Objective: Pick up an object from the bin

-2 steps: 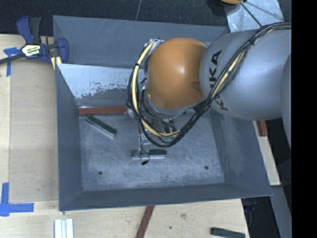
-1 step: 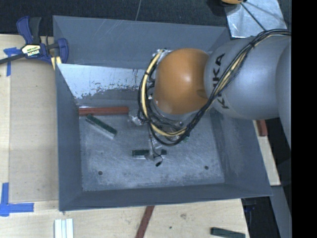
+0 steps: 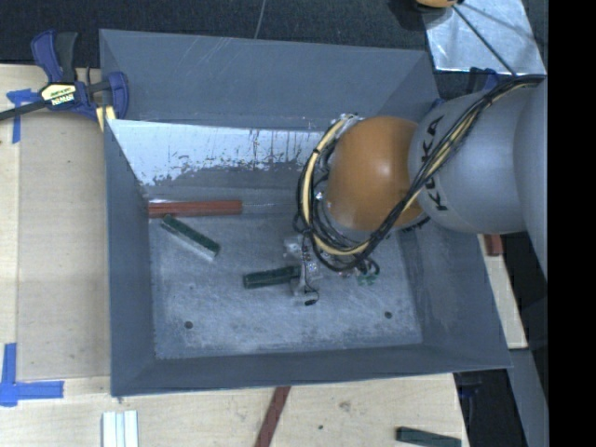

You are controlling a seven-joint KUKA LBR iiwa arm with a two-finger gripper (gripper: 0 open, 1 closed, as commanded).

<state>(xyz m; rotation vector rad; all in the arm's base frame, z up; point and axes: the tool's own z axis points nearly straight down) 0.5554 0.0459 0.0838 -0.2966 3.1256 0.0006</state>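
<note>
Bin [image 3: 233, 329]: grey metal, floor mostly bare, three loose items present.

Arm [image 3: 484, 166]: enters from the right of the frame. Its orange cover [image 3: 372, 175], ringed by cables [image 3: 314, 214], sits over the centre-right of the bin.

Tool [image 3: 307, 287]: low over the bin floor, just right of centre. Open or closed: cannot tell, as the wrist hardware hides the detail.

Item 1: dark green bar [image 3: 270, 277], lying nearly level at the centre of the floor. Its right end meets the tool; whether it is gripped cannot be told.

Item 2: shorter dark green bar [image 3: 191, 235], tilted, in the left part of the floor, well apart from the tool.

Item 3: reddish-brown bar [image 3: 196, 209], level, along the foot of the rear wall at upper left, just above item 2.
</note>
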